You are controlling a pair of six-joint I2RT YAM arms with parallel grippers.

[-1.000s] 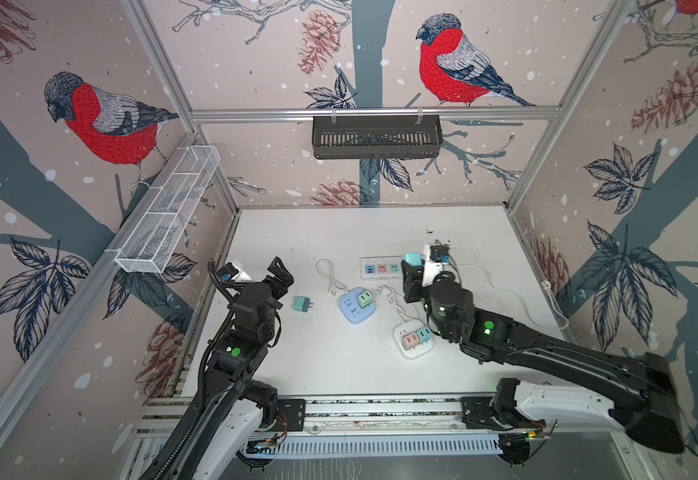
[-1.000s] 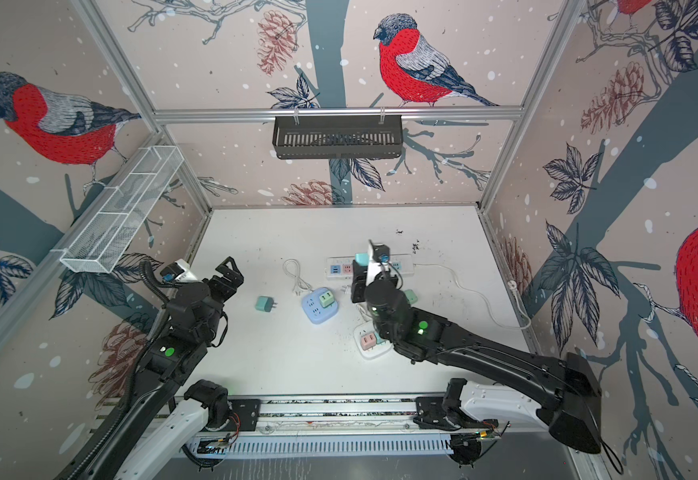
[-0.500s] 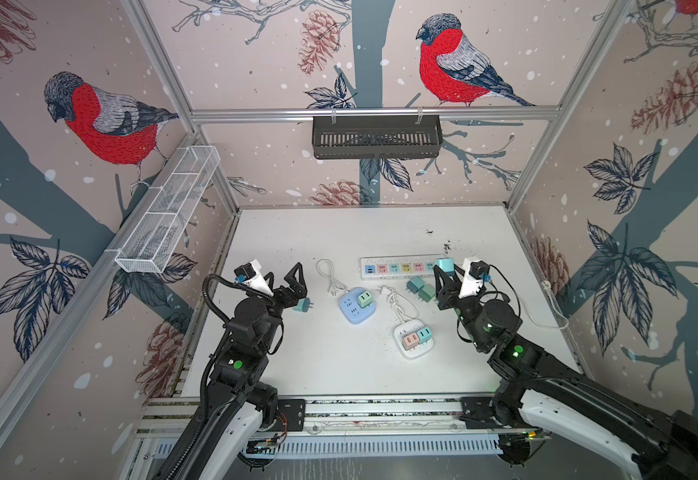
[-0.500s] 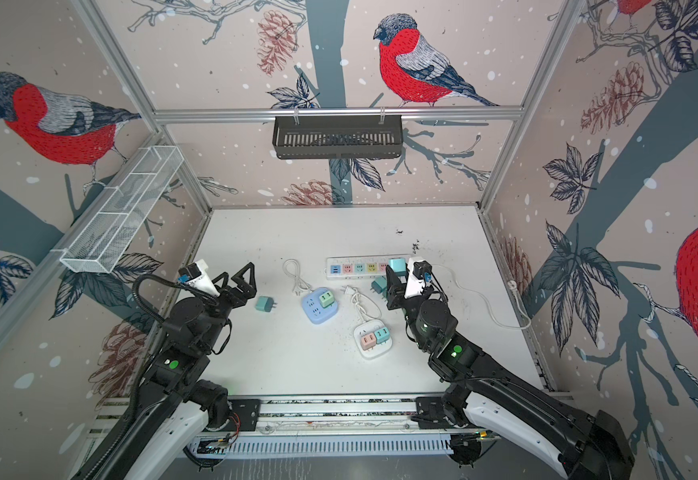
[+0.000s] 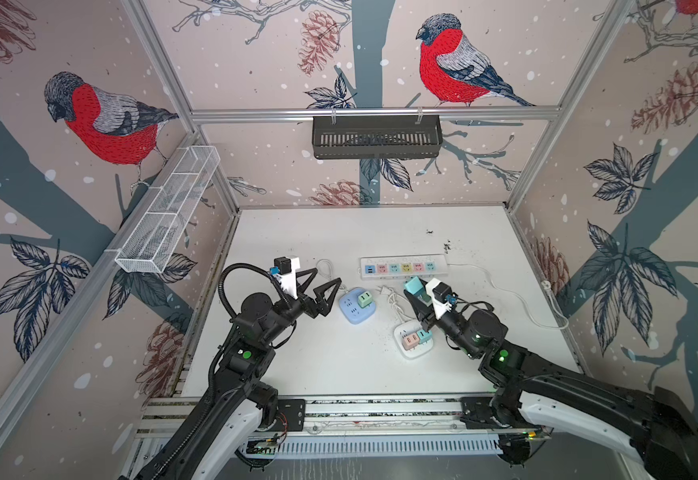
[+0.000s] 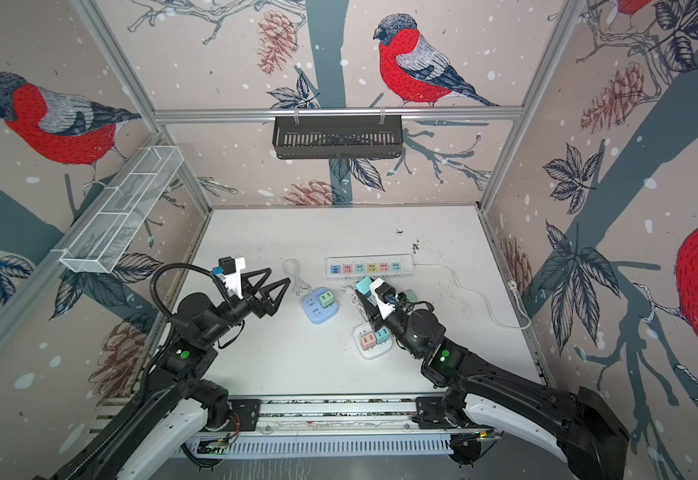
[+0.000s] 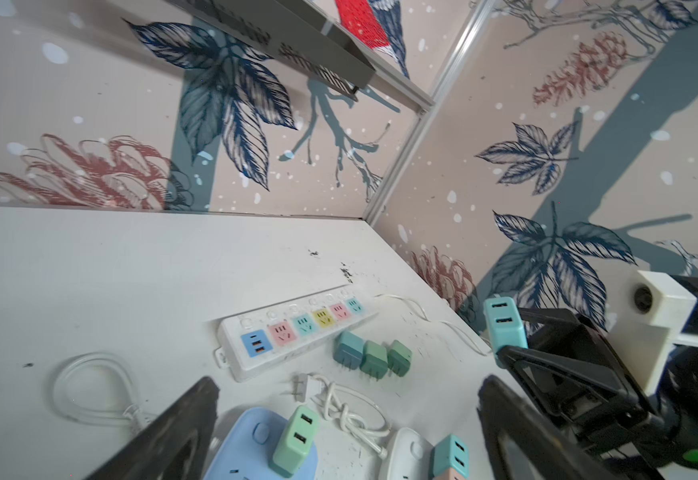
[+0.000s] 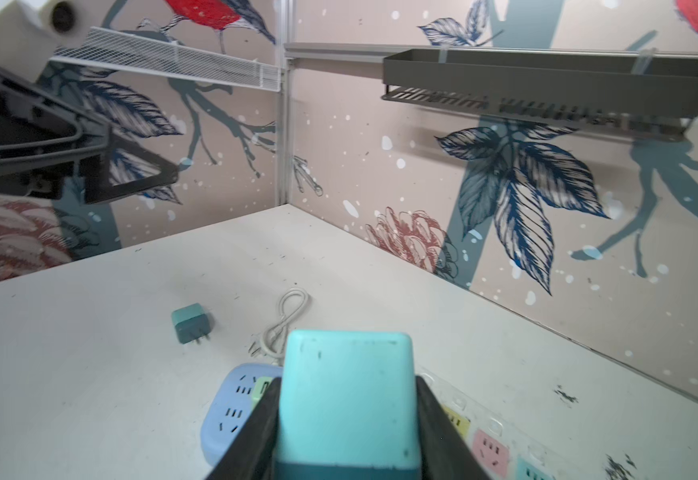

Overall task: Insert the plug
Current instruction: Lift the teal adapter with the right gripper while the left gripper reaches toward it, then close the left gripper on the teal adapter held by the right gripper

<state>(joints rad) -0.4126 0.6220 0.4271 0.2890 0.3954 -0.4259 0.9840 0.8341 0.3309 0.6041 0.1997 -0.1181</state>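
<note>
Over the bench's left half, the left claw [image 5: 327, 277] hovers with its jaws wide apart and nothing in them. A dark teal plug [image 8: 190, 322] lies flat on the bench, left of the blue socket cube [image 5: 353, 311]. The cube sits mid-bench with a green plug [image 5: 364, 298] seated in it. The white power strip [image 5: 403, 267] lies toward the back edge. Right of centre, the right claw [image 5: 418, 296] is clamped on the light blue plug [image 5: 413, 286], held off the bench between the strip and the white socket block [image 5: 413, 349].

Bare surface [image 5: 330, 232] is open to me along the back and front. Midway, the power strip [image 5: 403, 266], blue hub [image 5: 349, 311], white hub [image 5: 415, 354] and tangled cord [image 7: 343, 415] crowd close together.
</note>
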